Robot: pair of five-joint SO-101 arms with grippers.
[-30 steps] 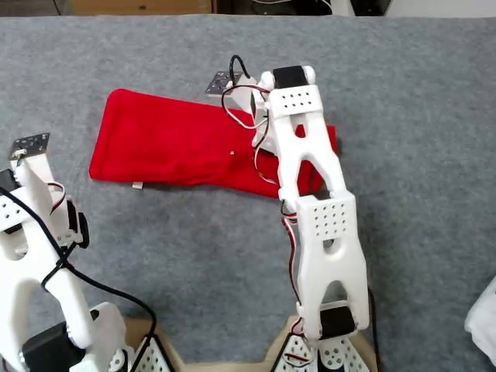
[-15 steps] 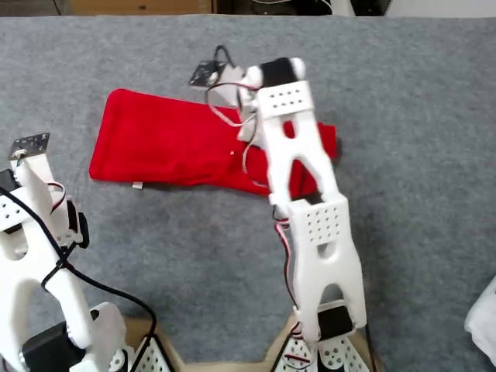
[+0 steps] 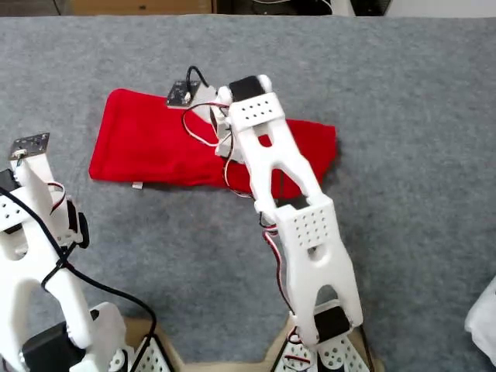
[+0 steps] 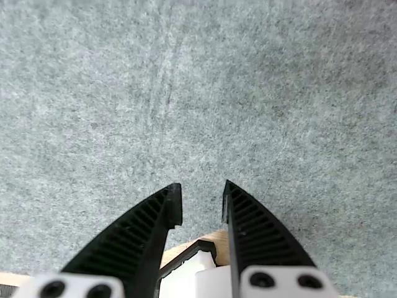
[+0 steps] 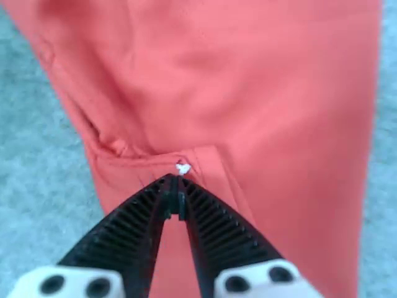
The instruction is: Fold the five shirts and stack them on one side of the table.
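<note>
A red shirt (image 3: 155, 143) lies folded into a long band across the middle of the grey mat (image 3: 403, 93). My right arm (image 3: 263, 147) stretches over its right half, with the wrist above the shirt's far edge. In the right wrist view my right gripper (image 5: 174, 192) is shut, tips together just above the red shirt (image 5: 260, 93) near a seam and a small white speck (image 5: 182, 167). No fold of cloth shows between the fingers. My left gripper (image 4: 202, 202) stands open over bare grey mat (image 4: 186, 74), and the left arm (image 3: 35, 225) sits at the near left.
A white cloth (image 3: 484, 318) shows at the near right edge of the high view. A small white tag (image 3: 137, 185) sticks out at the shirt's near edge. Bare mat spreads to the right and behind the shirt.
My right arm has swung left over the red shirt, its wrist going from the right part toward the middle. The shirt's outline and the left arm have stayed put.
</note>
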